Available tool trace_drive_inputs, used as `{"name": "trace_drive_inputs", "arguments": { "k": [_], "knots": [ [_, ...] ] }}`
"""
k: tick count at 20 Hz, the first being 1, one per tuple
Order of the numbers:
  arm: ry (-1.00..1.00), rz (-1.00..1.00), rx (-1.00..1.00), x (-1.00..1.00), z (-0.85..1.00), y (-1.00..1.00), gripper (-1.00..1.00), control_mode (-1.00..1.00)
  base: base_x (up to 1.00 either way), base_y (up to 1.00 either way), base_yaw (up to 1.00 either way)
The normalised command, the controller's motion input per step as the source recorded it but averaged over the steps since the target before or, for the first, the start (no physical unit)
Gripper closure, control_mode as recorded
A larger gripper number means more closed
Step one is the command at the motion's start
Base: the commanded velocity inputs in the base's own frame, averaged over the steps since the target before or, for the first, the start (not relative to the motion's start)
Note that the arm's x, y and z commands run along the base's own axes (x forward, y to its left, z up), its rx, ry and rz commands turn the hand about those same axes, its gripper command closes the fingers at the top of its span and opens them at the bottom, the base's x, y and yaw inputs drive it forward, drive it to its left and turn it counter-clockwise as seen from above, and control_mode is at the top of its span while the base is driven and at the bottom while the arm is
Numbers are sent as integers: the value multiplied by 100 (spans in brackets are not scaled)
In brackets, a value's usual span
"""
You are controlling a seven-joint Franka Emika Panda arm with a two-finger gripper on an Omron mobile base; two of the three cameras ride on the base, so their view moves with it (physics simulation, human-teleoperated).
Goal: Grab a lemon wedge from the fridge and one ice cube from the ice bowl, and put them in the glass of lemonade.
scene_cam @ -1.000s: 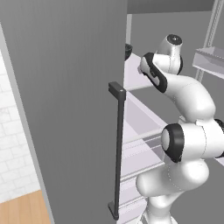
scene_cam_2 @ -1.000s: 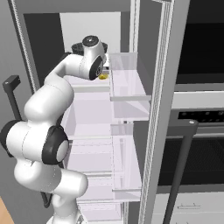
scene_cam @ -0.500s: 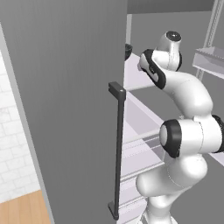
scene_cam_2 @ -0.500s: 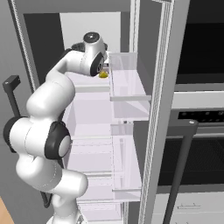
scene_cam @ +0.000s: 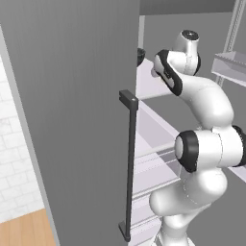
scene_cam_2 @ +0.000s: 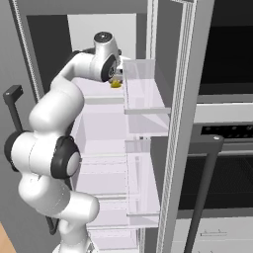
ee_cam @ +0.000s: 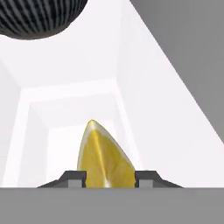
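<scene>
Inside the fridge [scene_cam_2: 163, 123], the fingers [ee_cam: 78, 178] had narrowed against both sides of the lemon wedge [ee_cam: 105, 159] (at six o'clock, hand view) on the white shelf [ee_cam: 144, 109]; lifting, ice and lemonade apparently remained.

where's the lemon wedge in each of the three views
Left base view: I cannot pick it out; the arm's wrist reaches onto the upper fridge shelf.
Right base view: lemon wedge, upper middle, just below the wrist, on that shelf.
Hand view: lemon wedge, bottom centre, between the gripper tips.
Shared landmark: the white upper shelf.
</scene>
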Motion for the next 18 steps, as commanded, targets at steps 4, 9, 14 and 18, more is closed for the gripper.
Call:
{"name": "trace_drive_inputs", "arguments": {
  "k": [4,9,14,18],
  "knots": [
    [0,0,0,-76,0,15,100,-100,0,0,0],
    [0,0,0,-88,0,23,100,-100,0,0,0],
    [0,0,0,-92,0,18,100,-100,0,0,0],
    [2,0,0,-100,0,8,100,-100,0,0,0]
  ]
}}
